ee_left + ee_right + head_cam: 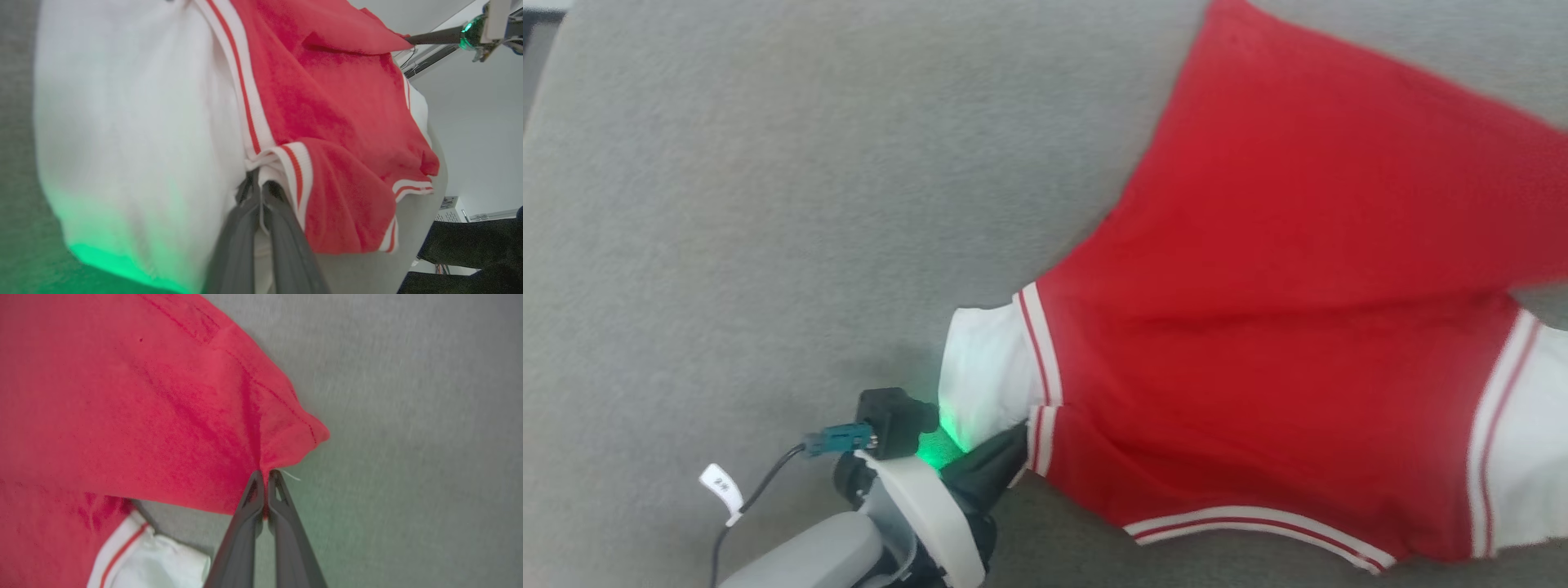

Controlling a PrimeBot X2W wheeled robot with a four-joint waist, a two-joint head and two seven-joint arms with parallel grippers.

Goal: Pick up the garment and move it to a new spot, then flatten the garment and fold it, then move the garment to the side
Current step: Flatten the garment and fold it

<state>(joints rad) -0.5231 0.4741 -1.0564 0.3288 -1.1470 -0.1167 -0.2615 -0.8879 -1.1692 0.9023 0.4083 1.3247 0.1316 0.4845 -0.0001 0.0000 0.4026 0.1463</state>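
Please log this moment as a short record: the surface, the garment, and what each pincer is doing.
surface: grey, cloth-like
garment: red with white sleeve ends and striped trim, lying loosely spread and wrinkled
left pincer: shut on garment at the striped trim beside a white sleeve end
right pincer: shut on garment at a plain red edge, bunching the cloth

A grey felt-like desk spreads around the left jaws and the right jaws, tinged green just beside the left jaws, with a plain white wall well beyond them.
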